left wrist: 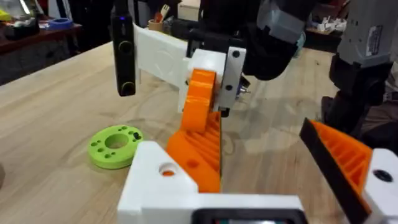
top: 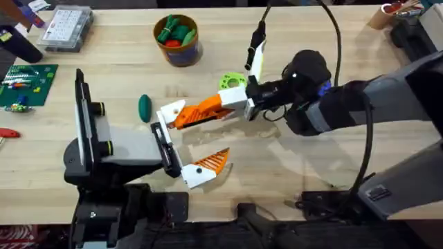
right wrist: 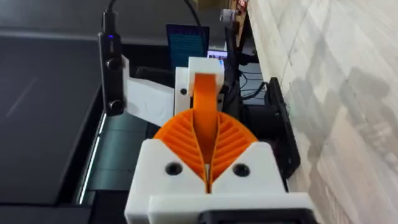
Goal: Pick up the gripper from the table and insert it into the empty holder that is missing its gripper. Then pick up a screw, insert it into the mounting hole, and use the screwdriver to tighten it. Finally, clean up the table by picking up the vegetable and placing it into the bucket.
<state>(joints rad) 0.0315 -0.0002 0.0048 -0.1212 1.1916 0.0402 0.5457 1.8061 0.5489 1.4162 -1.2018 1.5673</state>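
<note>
Gripper finger going to the holder, vegetable waiting on the desk.

My right gripper (top: 235, 105) is closing its orange pads on the gripper (top: 199, 112), the long orange ribbed wedge, which is lying almost level above the desk (top: 311, 166) with one end meeting the holder (top: 166, 119), the small white bracket on the device's black bar. The vegetable (top: 144, 107), a small dark green oval, is lying on the desk just beside the holder. The bucket (top: 177, 40), bluish-purple with a tan rim, is standing upright farther back, holding red and green toy pieces.
</note>
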